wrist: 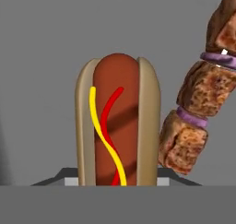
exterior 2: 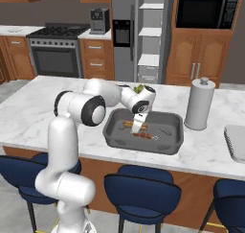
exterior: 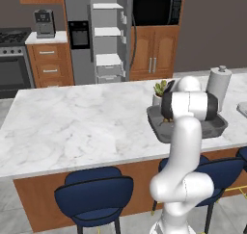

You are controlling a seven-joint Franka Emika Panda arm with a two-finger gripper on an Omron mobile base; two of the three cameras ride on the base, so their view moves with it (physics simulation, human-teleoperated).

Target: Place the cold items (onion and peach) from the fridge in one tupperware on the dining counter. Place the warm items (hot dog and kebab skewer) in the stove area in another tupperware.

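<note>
A hot dog [wrist: 118, 126] in a bun with yellow and red sauce lines sits between my finger tips, and my gripper [wrist: 118, 179] is shut on it. From the right base view, the gripper [exterior 2: 138, 129] reaches down into a dark grey tupperware [exterior 2: 168, 146] on the dining counter, with the hot dog [exterior 2: 127, 124] low inside it. The kebab skewer [exterior 2: 146, 136] lies on the container floor just beside it, its browned meat chunks [wrist: 197, 101] to the right of the bun. In the left base view my arm hides most of the tupperware [exterior: 218, 127]. The onion and peach are out of view.
A paper towel roll [exterior 2: 200, 104] stands right of the container. A small potted plant [exterior: 159, 90] sits behind it. A second, lighter tupperware [exterior 2: 236, 144] lies at the counter's right edge. Blue stools [exterior 2: 142, 191] line the near side. The fridge [exterior 2: 149, 35] stands open behind.
</note>
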